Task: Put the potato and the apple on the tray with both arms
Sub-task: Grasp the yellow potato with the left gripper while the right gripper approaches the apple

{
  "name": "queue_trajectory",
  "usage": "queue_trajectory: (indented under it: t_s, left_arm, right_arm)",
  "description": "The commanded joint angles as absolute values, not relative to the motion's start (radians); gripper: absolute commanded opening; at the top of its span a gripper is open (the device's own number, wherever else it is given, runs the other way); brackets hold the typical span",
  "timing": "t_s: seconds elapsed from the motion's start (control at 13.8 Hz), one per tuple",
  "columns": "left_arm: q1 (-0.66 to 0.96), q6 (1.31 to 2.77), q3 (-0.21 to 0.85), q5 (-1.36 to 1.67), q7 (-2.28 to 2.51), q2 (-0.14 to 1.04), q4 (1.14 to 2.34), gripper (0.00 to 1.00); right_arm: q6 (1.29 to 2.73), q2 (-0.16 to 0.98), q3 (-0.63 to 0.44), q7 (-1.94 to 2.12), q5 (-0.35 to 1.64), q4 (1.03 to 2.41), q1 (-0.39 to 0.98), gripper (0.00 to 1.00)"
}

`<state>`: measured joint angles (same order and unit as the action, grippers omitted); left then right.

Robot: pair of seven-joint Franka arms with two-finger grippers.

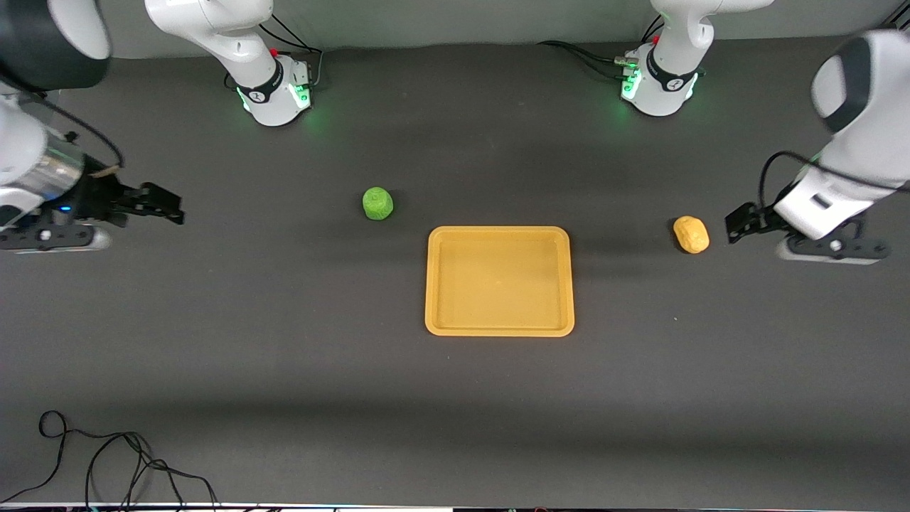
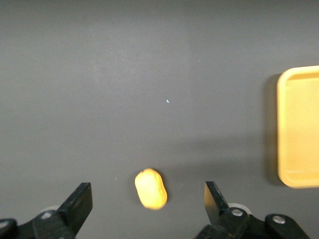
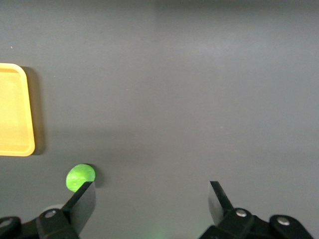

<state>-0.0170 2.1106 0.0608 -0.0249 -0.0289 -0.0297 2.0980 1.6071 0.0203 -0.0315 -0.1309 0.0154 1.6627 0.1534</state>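
Note:
The yellow-tan potato lies on the dark table beside the yellow-orange tray, toward the left arm's end. The green apple lies near the tray's corner toward the right arm's end, farther from the front camera. The tray holds nothing. My left gripper is open and empty over the table just beside the potato. In the left wrist view the potato sits between the open fingers of the gripper, with the tray at the edge. My right gripper is open and empty, well apart from the apple. In the right wrist view the apple sits by one finger, and the tray shows.
The two arm bases stand along the table's edge farthest from the front camera. A loose black cable lies at the near corner toward the right arm's end.

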Motion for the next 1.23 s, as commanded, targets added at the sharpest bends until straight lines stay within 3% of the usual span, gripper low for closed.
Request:
queue_trajectory:
  t_s: [0.0, 0.29, 0.51, 0.72, 0.94, 1.01, 1.09, 1.16]
  left_arm:
    - [-0.031, 2.284, 0.052, -0.041, -0.044, 0.003, 2.299, 1.00]
    - [-0.049, 2.309, 0.051, -0.041, -0.022, 0.184, 2.316, 1.00]
    - [-0.083, 2.310, 0.049, -0.041, 0.024, 0.205, 2.327, 1.00]
    - [-0.109, 2.420, 0.051, -0.041, 0.048, 0.247, 2.391, 1.00]
    - [-0.107, 2.415, 0.051, -0.034, 0.054, 0.282, 2.396, 0.94]
    - [-0.106, 2.404, 0.051, -0.034, 0.052, 0.281, 2.399, 0.86]
    - [-0.101, 2.395, 0.051, -0.034, 0.054, 0.276, 2.404, 0.62]
    - [-0.100, 2.381, 0.051, -0.034, 0.054, 0.269, 2.398, 0.45]
  right_arm:
    - [1.683, -0.075, -0.037, -0.230, 0.032, 1.800, 0.219, 1.00]
    - [1.747, -0.127, -0.038, -0.534, 0.032, 1.913, 0.429, 1.00]
    - [1.816, -0.127, -0.038, -0.728, 0.028, 1.974, 0.610, 1.00]
    - [1.887, -0.182, -0.038, -0.776, 0.026, 2.092, 0.696, 1.00]
    - [1.931, -0.262, -0.035, -0.778, 0.026, 2.221, 0.738, 1.00]
    - [1.931, -0.262, -0.035, -0.799, 0.026, 2.229, 0.756, 1.00]
    - [1.937, -0.264, -0.035, -0.814, 0.025, 2.252, 0.771, 1.00]
    - [1.950, -0.271, -0.037, -0.815, 0.025, 2.276, 0.785, 1.00]
